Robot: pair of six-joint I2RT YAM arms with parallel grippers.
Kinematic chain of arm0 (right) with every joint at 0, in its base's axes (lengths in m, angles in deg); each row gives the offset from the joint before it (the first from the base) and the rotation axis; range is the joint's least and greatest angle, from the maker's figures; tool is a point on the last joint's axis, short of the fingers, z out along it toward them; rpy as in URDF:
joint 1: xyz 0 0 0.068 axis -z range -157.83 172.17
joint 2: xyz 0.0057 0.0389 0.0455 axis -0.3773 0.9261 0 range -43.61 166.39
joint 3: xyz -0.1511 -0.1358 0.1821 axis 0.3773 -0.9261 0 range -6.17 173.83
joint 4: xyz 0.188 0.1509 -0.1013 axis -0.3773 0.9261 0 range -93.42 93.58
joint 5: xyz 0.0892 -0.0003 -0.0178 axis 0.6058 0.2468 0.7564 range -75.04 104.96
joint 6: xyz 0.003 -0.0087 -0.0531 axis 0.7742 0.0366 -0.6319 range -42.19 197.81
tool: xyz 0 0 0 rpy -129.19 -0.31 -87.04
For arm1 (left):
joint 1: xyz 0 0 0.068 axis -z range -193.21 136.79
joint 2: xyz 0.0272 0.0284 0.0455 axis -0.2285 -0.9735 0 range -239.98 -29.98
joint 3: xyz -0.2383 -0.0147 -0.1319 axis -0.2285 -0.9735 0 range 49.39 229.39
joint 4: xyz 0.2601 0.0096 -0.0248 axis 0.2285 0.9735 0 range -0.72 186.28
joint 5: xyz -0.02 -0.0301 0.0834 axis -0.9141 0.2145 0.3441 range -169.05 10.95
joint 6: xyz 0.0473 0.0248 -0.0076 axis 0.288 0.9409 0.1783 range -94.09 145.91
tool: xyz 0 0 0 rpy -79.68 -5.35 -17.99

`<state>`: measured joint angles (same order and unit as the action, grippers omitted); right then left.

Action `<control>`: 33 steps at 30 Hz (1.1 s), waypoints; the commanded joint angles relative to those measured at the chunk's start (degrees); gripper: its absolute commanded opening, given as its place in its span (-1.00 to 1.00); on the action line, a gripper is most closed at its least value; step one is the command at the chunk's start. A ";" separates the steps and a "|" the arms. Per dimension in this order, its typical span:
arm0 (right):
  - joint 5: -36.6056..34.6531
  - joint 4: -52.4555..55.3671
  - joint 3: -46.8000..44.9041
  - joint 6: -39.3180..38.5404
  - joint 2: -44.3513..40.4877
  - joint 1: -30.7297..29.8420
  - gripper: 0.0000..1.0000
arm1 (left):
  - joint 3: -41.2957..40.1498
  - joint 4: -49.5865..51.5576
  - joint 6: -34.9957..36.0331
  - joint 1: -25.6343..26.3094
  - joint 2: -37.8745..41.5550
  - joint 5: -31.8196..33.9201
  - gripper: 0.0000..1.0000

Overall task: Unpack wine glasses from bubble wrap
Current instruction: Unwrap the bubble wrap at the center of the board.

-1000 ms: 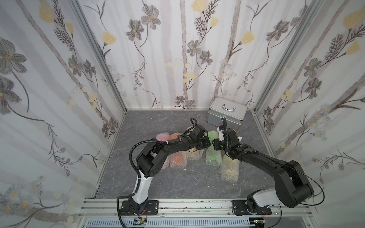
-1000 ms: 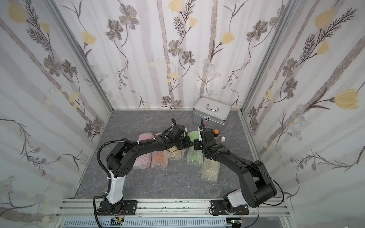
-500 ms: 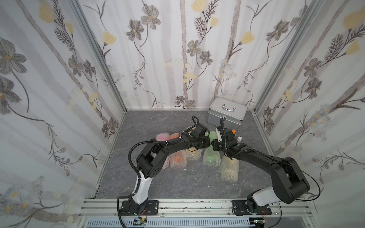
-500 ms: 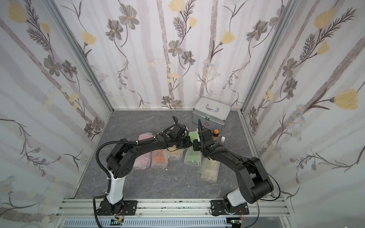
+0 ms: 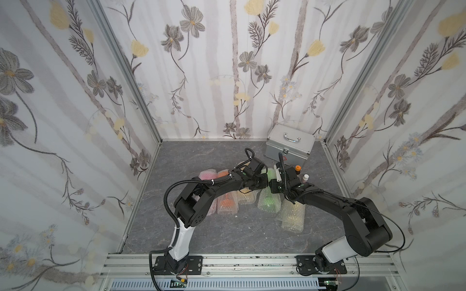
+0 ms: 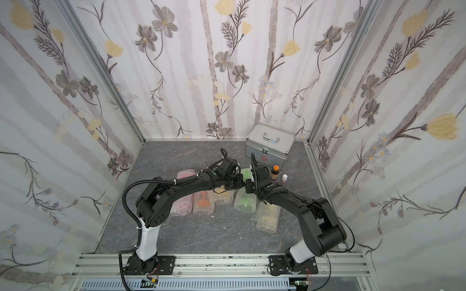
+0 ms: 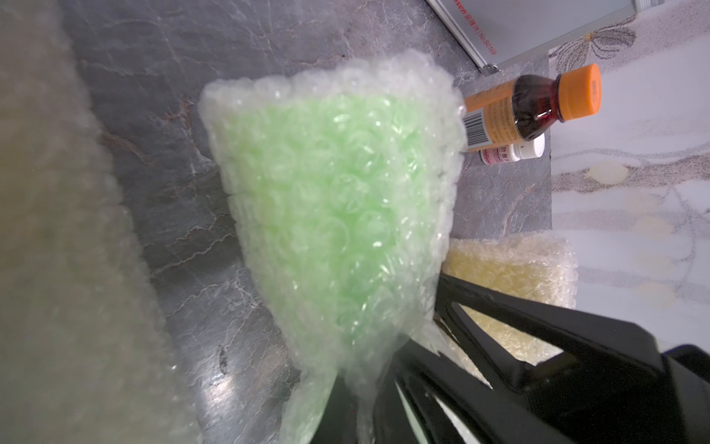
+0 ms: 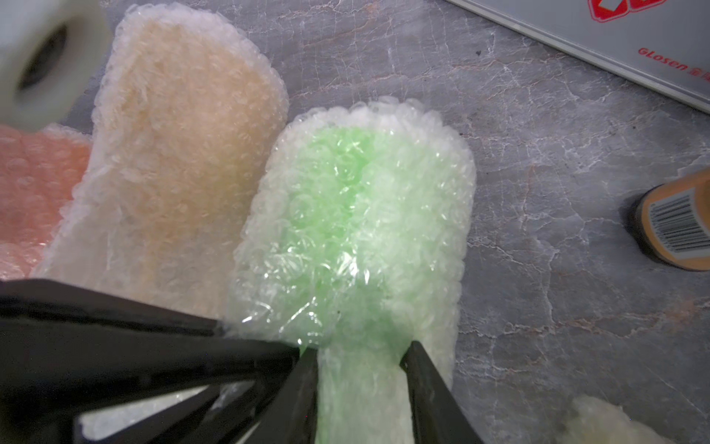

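Right hand (image 8: pixel 359 350) clasps the bubble wrap (image 8: pixel 434 215) around the green glass (image 8: pixel 345 184); left hand (image 5: pixel 264 185) apparently pinches it.

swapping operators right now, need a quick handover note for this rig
The left gripper has its jaws shut, pinching wrap on the green bundle.
The right gripper has its jaws closed around the same bundle's narrow part.
The pink bundle, orange bundle, amber bundle and yellow bundle lie alongside, all wrapped.
Done: no glass is unwrapped yet.
Left: open the green one, then the other four.
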<state>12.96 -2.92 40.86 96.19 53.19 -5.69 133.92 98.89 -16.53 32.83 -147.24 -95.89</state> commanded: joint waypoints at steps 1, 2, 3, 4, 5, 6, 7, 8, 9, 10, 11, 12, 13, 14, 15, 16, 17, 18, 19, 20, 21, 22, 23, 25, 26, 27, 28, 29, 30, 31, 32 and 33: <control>-0.75 -1.28 1.25 0.60 0.72 0.16 -0.25 | 0.55 -0.70 0.58 0.39 0.14 -0.71 -0.89; -0.49 -1.38 1.53 0.74 0.77 0.09 -0.25 | 0.55 -0.81 0.68 0.41 0.15 -0.69 -0.89; -0.38 -1.48 1.77 0.90 0.92 0.20 -0.25 | 0.63 -0.80 0.84 0.44 0.13 -0.74 -0.90; -0.21 -1.55 1.99 1.12 1.10 0.29 -0.25 | 0.63 -0.73 0.95 0.53 0.11 -0.67 -0.91; 0.02 -1.52 2.26 1.28 1.28 0.35 -0.25 | 0.63 -0.59 1.04 0.53 0.03 -0.61 -0.91; 0.15 -1.52 2.49 1.45 1.45 0.49 -0.25 | 0.63 -0.52 1.19 0.54 0.07 -0.56 -0.92; 0.24 -1.59 2.67 1.57 1.60 0.52 -0.25 | 0.63 -0.35 1.30 0.54 0.02 -0.46 -0.92; 0.33 -1.54 2.80 1.71 1.64 0.59 -0.25 | 0.63 -0.35 1.30 0.53 0.01 -0.35 -0.93; 0.32 -1.55 2.94 1.84 1.73 0.69 -0.25 | 0.57 -0.28 1.39 0.54 0.01 -0.23 -0.93; 0.54 -1.56 3.11 2.06 1.73 0.87 -0.25 | 0.55 -0.13 1.48 0.58 -0.08 -0.25 -0.94; 0.79 -1.63 3.23 2.16 1.82 0.98 -0.25 | 0.55 -0.09 1.48 0.63 -0.17 -0.13 -0.94; 1.06 -1.82 3.37 2.41 1.82 1.13 -0.25 | 0.55 -0.07 1.48 0.62 -0.22 -0.14 -0.94; 1.48 -2.05 3.40 2.62 1.82 1.22 -0.25 | 0.50 -0.15 1.48 0.63 -0.34 -0.18 -0.94; 1.71 -2.29 3.42 2.82 1.81 1.38 -0.25 | 0.46 -0.13 1.48 0.67 -0.41 -0.14 -0.95; 1.97 -2.39 3.47 3.03 1.82 1.32 -0.25 | 0.46 -0.15 1.48 0.67 -0.43 -0.19 -0.95; 2.21 -2.51 3.53 3.16 1.82 1.46 -0.25 | 0.46 -0.11 1.48 0.62 -0.43 -0.17 -0.95; 2.42 -2.57 3.56 3.29 1.89 1.52 -0.25 | 0.40 -0.11 1.48 0.63 -0.49 -0.18 -0.95; 2.52 -2.66 3.60 3.49 1.91 1.57 -0.25 | 0.37 -0.08 1.48 0.59 -0.48 -0.12 -0.95; 2.68 -2.73 3.56 3.64 1.91 1.65 -0.25 | 0.37 0.01 1.48 0.63 -0.52 -0.10 -0.95; 2.79 -2.77 3.57 3.76 1.99 1.67 -0.25 | 0.37 -0.02 1.48 0.62 -0.52 -0.09 -0.96; 2.92 -2.79 3.51 3.94 2.00 1.80 -0.26 | 0.37 -0.01 1.48 0.63 -0.52 0.04 -0.96; 3.03 -2.73 3.44 4.15 2.05 1.92 -0.26 | 0.28 0.02 1.48 0.60 -0.52 0.08 -0.96; 3.05 -2.77 3.36 4.24 2.00 2.07 -0.26 | 0.28 -0.03 1.48 0.61 -0.52 0.20 -0.96; 3.22 -3.12 2.93 4.85 1.78 2.51 -0.26 | 0.15 0.06 1.39 0.63 -0.52 0.37 -0.96; 3.36 -3.41 2.63 5.12 1.61 2.71 -0.26 | 0.06 0.03 1.35 0.60 -0.44 0.32 -0.96; 3.66 -4.03 2.28 5.51 1.32 2.88 -0.26 | 0.02 0.03 1.30 0.63 -0.43 0.34 -0.96; 4.07 -4.58 1.96 5.86 1.08 3.13 -0.26 | -0.07 -0.02 1.30 0.62 -0.52 0.26 -0.96; 4.47 -4.92 1.89 6.18 0.96 3.28 -0.26 | -0.15 -0.16 1.30 0.62 -0.52 0.19 -0.96; 4.99 -5.23 1.79 6.46 0.94 3.45 -0.26 | -0.22 -0.29 1.22 0.62 -0.52 0.15 -0.96; 5.52 -5.45 1.84 6.74 0.94 3.53 -0.26 | -0.33 -0.40 1.13 0.61 -0.52 0.08 -0.97; 5.83 -5.70 1.83 6.87 0.94 3.55 -0.26 | -0.41 -0.48 1.13 0.63 -0.51 0.10 -0.96; 6.23 -5.96 1.75 7.32 1.07 3.75 -0.26 | -0.42 -0.46 1.13 0.63 -0.44 0.07 -0.96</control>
<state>18.32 -4.76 42.67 101.80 54.56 -2.17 133.73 98.12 -15.85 33.27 -147.50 -95.04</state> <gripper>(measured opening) 0.371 0.063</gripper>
